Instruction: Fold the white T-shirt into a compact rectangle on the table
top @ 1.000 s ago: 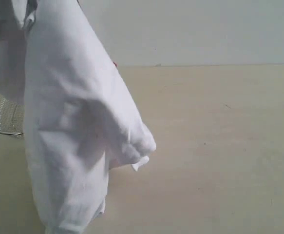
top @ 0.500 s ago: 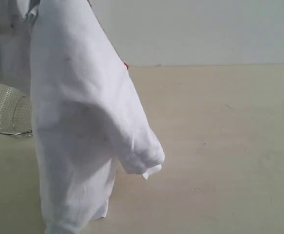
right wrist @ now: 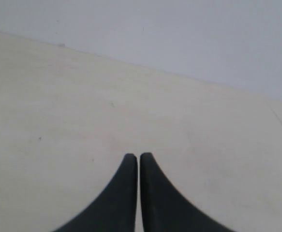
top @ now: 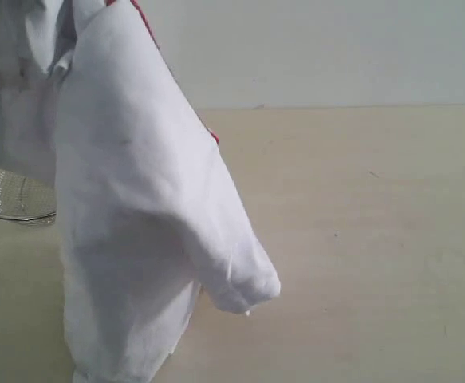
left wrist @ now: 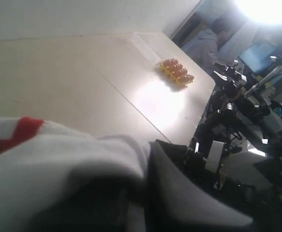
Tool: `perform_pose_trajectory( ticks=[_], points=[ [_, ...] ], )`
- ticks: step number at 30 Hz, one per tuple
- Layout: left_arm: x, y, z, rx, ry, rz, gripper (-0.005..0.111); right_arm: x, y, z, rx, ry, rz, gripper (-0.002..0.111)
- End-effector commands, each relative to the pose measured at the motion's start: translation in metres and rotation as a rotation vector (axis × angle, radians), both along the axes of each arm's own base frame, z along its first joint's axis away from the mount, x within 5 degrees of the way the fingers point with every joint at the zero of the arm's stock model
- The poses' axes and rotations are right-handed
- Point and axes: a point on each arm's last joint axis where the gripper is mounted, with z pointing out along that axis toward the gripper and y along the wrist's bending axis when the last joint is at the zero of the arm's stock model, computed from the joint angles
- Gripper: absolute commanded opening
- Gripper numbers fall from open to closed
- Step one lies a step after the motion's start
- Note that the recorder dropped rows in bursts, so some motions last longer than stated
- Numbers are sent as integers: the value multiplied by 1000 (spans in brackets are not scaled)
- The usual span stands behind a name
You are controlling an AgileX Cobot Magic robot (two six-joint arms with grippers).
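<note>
Left to right. The left gripper is clamped on a fold of the white T-shirt. In the left wrist view we see cloth with red trim bunched against its dark finger. From that grip the shirt hangs straight down, so its long axis runs vertically, from the gripper toward the table. Its lowest hem leaves the exterior view, and we cannot tell whether it touches the tabletop. A wire basket shows partly behind the cloth.

The right gripper has its jaws pressed together and holds nothing. It faces bare table, well apart from the shirt, which lies off to its left. We judge the left arm the nearer, since it already carries the garment. The hanging free side is what the right arm would have to reach across for.

Against the earlier frames, the shirt has swung toward the right gripper, the sleeve hangs lower, and more red shows near the top.
</note>
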Motion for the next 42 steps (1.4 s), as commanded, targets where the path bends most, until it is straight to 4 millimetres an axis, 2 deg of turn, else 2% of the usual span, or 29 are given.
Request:
perform_pose_trajectory(
  ticks=[1, 2, 3, 5, 7, 12, 17, 22, 28, 30, 33, 37, 39, 42],
  points=[
    [-4, -2, 2, -11, 3, -12, 5, 1, 2, 23, 419, -293, -6, 0],
    [-4, -2, 1, -8, 3, -12, 5, 0, 0, 29, 662, -379, -17, 0],
    [-4, -2, 0, 2, 3, -11, 5, -1, -4, 35, 831, -466, -29, 0],
    [-4, -1, -1, 25, 0, -10, 5, -4, -10, 42, 1015, -590, -43, 0],
    [-4, -1, -2, 36, -2, -10, 5, -5, -9, 44, 1092, -606, -24, 0],
    [-4, -1, -2, 49, -35, -18, 5, -3, 3, 75, 946, -493, 88, 0],
    [-4, -1, -3, 63, -61, -25, 5, 17, 14, 106, 933, -265, 146, 0],
    [-3, -1, -5, 86, -73, -30, 5, 60, 39, 126, 852, 85, 200, 0],
    [0, 0, -11, 142, -63, -32, 5, 114, 74, 131, 779, 438, 190, 0],
    [0, -1, -14, 160, -62, -42, 5, 126, 78, 136, 774, 460, 183, 0],
    [1, -5, -16, 166, -79, -72, 5, 139, 82, 147, 785, 400, 199, 0],
    [10, -12, -25, 183, -64, -113, 5, 141, 82, 160, 682, 335, 266, 0],
    [16, -17, -32, 199, -74, -151, 5, 143, 84, 158, 639, 364, 274, 0],
    [22, -24, -45, 257, -79, -207, 5, 148, 89, 142, 574, 490, 288, 0]
  ],
)
